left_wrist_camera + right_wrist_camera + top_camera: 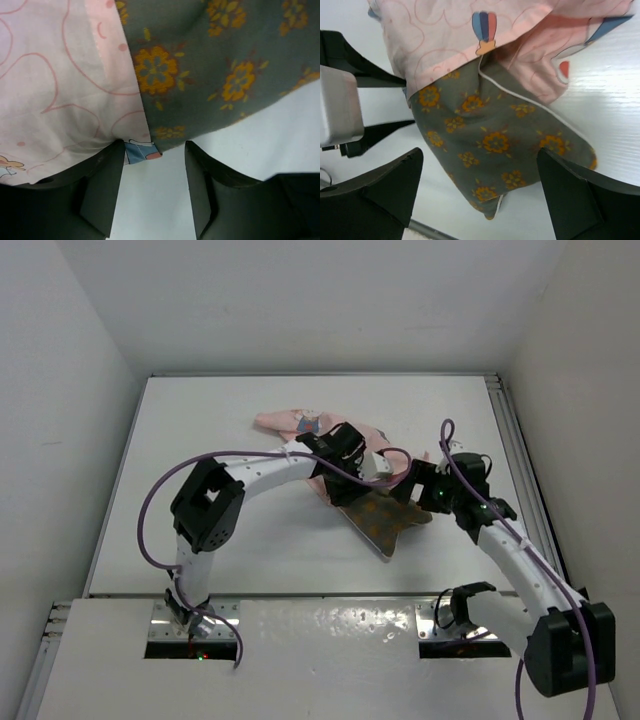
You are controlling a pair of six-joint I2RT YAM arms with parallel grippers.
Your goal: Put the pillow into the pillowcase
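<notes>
The pillow (385, 518) lies flat on the white table (221, 559). Its olive-brown end with the orange flowers is bare and points toward the arms' bases. Its far part is hidden by the pink pillowcase (298, 422), which spreads away from the pillow toward the back of the table. In the right wrist view the case's hem, with a small striped balloon printed on it, crosses the pillow from side to side. More pink cloth bunches just beside the pillow's pale piped edge. Whether the hidden part sits inside the case or only under it, I cannot tell.

The left gripper (154, 152) hangs over the pillow's covered side, at the line where hem and pillow meet. Its jaws stand apart, with bare table showing between them. A blue-printed corner of the case touches the tip of one finger (102, 190), but nothing is pinched.

The right gripper (479, 152) hovers over the pillow's bare end. Its jaws are spread wide to either side of the pillow's width and grip nothing.
</notes>
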